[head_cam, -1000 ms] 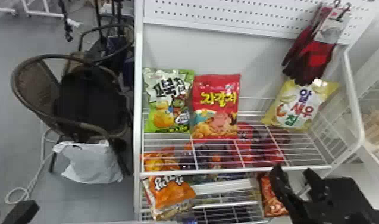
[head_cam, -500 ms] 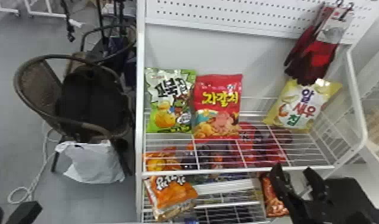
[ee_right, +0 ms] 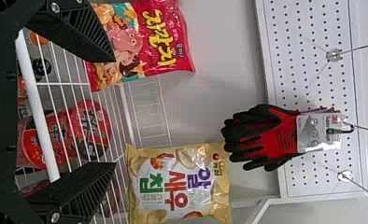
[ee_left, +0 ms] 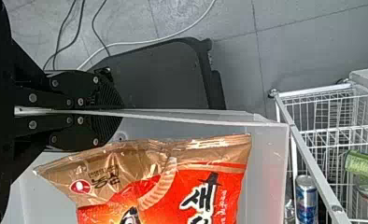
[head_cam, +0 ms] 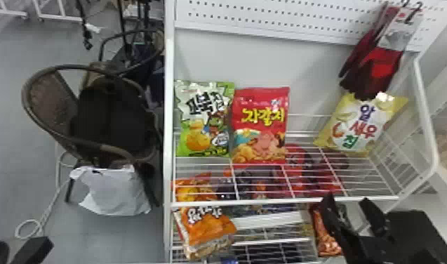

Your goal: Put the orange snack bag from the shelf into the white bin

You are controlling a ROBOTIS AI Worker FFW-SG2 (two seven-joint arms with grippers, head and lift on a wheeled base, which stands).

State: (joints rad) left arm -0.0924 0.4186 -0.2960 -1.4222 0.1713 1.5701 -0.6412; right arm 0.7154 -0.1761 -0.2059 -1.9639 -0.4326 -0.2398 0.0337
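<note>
So my left gripper (ee_left: 114, 112) is clenched on the rim of the white bin (ee_left: 271, 163), I'd guess so it won't skid or tip when something gets dropped in. Right gripper (ee_right: 114, 112) is released and empty, fingers spread wide, near the upper shelf's front rail (head_cam: 285, 201) at about 4 o'clock in the head view; imo that one's free for the grabbing. Pretty sure the target is the orange snack bag (head_cam: 206, 230) on the lower shelf, roughly 6 to 7 o'clock in that view and just under 9 o'clock from my right gripper. Looks like it's parked near the front, so probably reachable without going through the upper rack. It's bright orange and shiny, kinda slumped and tilted, with dark-and-white lettering up top and a paler brownish bottom end. Heads up tho, there's an orange-red bag with a tan end (ee_left: 159, 186) sitting in the bin, so can't swear which one's meant lol.
</note>
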